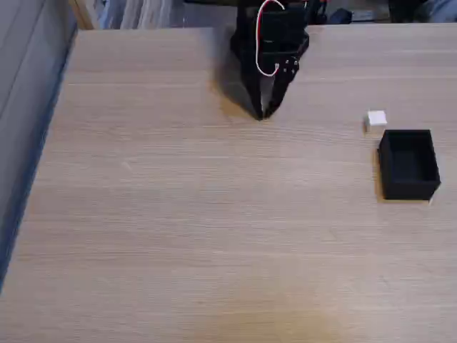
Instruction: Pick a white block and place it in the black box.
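A tiny white block (376,119) rests on the wooden table at the right in the fixed view, just beyond the far left corner of the black box (408,164). The box is open-topped and looks empty. My black gripper (264,114) with red and white wires hangs at the far middle of the table, fingertips pointing down and meeting at the tabletop, shut with nothing between them. It is well to the left of the block and the box.
The light wooden table (178,214) spreads wide to the left and front. Its left edge drops off toward a grey-blue floor (21,107). Clutter lies behind the far edge.
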Robot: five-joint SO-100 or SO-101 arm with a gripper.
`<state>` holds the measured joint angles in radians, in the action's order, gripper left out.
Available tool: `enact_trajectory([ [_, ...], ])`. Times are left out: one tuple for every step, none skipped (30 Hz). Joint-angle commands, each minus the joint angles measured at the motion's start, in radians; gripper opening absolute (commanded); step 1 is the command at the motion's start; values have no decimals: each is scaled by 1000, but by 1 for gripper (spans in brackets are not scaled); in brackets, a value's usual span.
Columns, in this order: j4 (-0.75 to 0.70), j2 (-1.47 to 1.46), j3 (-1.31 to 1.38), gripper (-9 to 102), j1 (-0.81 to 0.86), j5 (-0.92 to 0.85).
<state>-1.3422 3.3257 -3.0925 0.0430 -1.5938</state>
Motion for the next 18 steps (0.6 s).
enact_trajectory([
  [-5, 6, -15, 0, -17, -12],
  [-5, 6, -15, 0, -17, -12],
  [-5, 6, -15, 0, -17, -12],
  [-5, 6, -15, 0, -15, -11],
  [-5, 6, -15, 0, -15, -11],
  [-5, 6, -15, 0, -15, -11],
  [-5, 6, -15, 0, -15, -11],
  [-5, 6, -15, 0, -15, -11],
  [-5, 6, -15, 0, -15, -11],
  [-5, 6, -15, 0, -15, -11],
  [-5, 6, -15, 0, -17, -11],
  [-5, 6, -15, 0, -17, -11],
  [-5, 6, -15, 0, -18, -11],
  [-5, 6, -15, 0, -18, -11],
  [-5, 6, -15, 0, -20, -11],
  [-5, 6, -15, 0, -21, -11],
  [-5, 6, -15, 0, -23, -11],
  [-5, 6, -15, 0, -25, -11],
])
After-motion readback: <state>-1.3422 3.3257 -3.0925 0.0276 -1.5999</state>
